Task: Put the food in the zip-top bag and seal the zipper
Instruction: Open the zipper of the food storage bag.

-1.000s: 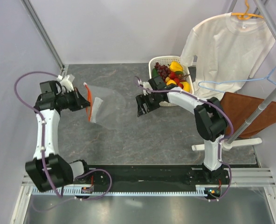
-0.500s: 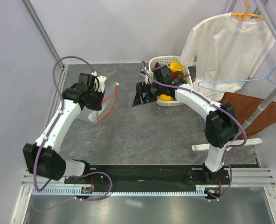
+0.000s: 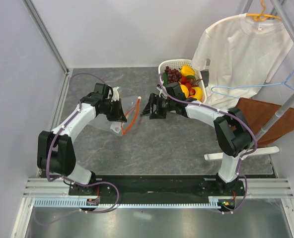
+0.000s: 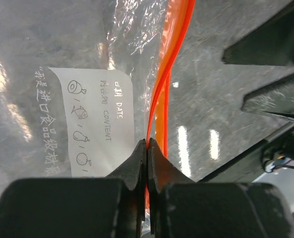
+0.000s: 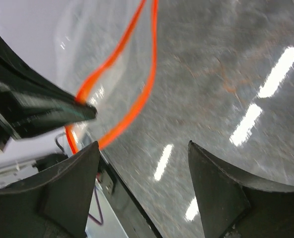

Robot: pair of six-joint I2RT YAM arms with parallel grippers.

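The clear zip-top bag [image 3: 111, 124] hangs from my left gripper [image 3: 122, 113] left of the table's middle. Its orange-red zipper [image 3: 131, 118] bows open toward the right. In the left wrist view my left gripper [image 4: 148, 145] is shut on the zipper [image 4: 163, 84], beside the white label [image 4: 100, 124]. My right gripper [image 3: 150, 106] is open and empty, just right of the bag's mouth. In its own view [image 5: 143, 146] it faces the zipper loop [image 5: 148, 84]. The food sits in the white basket [image 3: 168, 64]: a yellow fruit [image 3: 187, 70], grapes [image 3: 173, 75], a red fruit [image 3: 185, 81].
A white T-shirt [image 3: 241, 47] hangs on a rack at the back right, with a blue hanger [image 3: 246, 88] and a brown board [image 3: 266, 121] below it. The rack's white foot [image 3: 244, 151] rests on the table's right side. Walls close off the left and back.
My left arm swung the bag from the far left toward the middle, and its mouth now faces the right gripper. My right gripper stayed open and shifted slightly near the basket.
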